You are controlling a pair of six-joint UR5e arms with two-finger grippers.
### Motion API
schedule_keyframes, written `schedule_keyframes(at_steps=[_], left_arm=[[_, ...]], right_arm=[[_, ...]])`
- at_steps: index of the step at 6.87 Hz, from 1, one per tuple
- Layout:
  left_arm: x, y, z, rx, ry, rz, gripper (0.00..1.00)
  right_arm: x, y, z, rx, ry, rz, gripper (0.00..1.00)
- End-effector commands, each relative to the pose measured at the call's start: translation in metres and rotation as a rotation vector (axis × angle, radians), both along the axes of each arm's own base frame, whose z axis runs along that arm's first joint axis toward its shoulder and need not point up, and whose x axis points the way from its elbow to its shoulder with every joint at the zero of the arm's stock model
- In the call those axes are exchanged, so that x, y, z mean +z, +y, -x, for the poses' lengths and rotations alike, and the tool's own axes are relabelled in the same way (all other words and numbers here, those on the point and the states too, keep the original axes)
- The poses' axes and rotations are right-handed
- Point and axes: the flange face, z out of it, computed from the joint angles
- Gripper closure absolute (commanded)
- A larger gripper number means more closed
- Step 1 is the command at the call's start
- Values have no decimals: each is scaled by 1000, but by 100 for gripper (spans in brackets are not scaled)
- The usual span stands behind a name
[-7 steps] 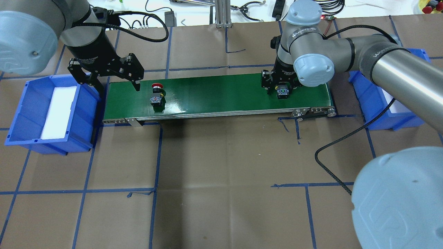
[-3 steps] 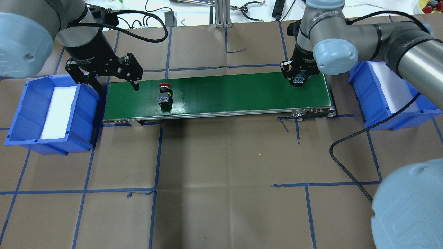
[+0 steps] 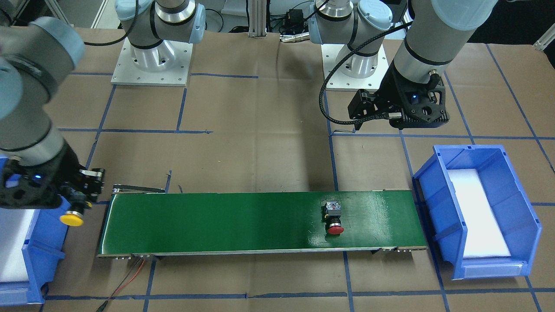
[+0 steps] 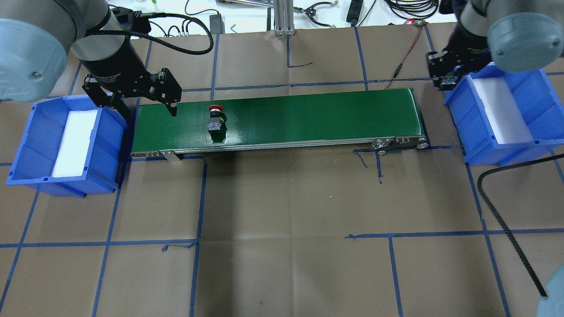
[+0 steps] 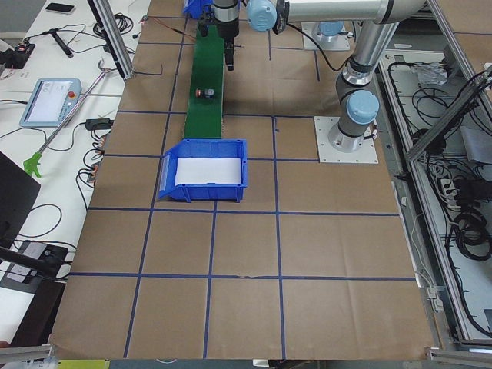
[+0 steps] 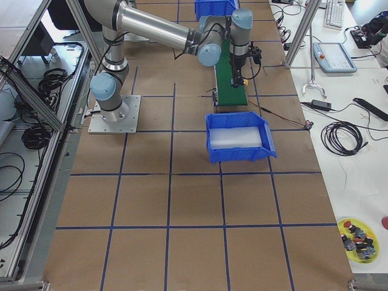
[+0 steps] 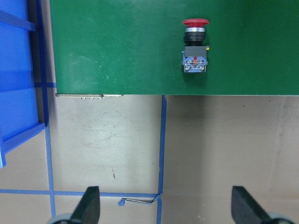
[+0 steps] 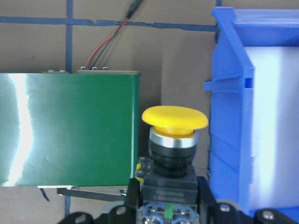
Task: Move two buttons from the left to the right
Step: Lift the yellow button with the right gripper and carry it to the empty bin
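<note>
The red button (image 4: pixel 216 119) lies on its side on the green conveyor belt (image 4: pixel 308 114), toward its left end; it also shows in the front view (image 3: pixel 334 216) and the left wrist view (image 7: pixel 195 46). My left gripper (image 4: pixel 145 103) is open and empty, held above the belt's left end, left of the red button. My right gripper (image 4: pixel 449 80) is shut on the yellow button (image 8: pixel 175 140) by its black body, cap pointing away from the wrist. It hangs in the gap between the belt's right end and the right blue bin (image 4: pixel 467 127). The yellow cap also shows in the front view (image 3: pixel 72 219).
The left blue bin (image 4: pixel 26 145) with a white foam liner stands just off the belt's left end. The right bin also has a white liner. A black cable (image 4: pixel 506 176) loops on the table at the right. A red wire (image 4: pixel 405 53) runs behind the belt's right end.
My right gripper lifted the yellow button off the belt's right end and carried it right to the bin's edge. The red button moved right along the belt. The left gripper barely moved.
</note>
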Motion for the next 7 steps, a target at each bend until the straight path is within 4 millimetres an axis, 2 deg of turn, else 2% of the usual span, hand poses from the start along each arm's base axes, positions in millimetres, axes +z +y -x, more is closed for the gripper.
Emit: schedule_keyframes(at_steps=[1, 2, 3, 4, 5, 6, 7], left_arm=[[0, 1, 0, -1, -1, 2, 0], [0, 1, 0, -1, 0, 2, 0], [-1, 1, 0, -1, -1, -1, 0], [-1, 1, 0, -2, 0, 0, 0], [0, 1, 0, -1, 0, 2, 0], [0, 1, 1, 1, 1, 2, 0], [-1, 1, 1, 1, 1, 0, 0]], right_arm=[[-6, 18, 118, 83, -48, -3, 96], [-17, 22, 157, 117, -60, -4, 96], [-43, 22, 186, 118, -99, -25, 96], [-65, 16, 201, 126, -113, -15, 96], [-86, 6, 208, 131, -86, 22, 96], [-120, 6, 208, 128, -92, 14, 96], [-139, 15, 202, 122, -113, -13, 96]])
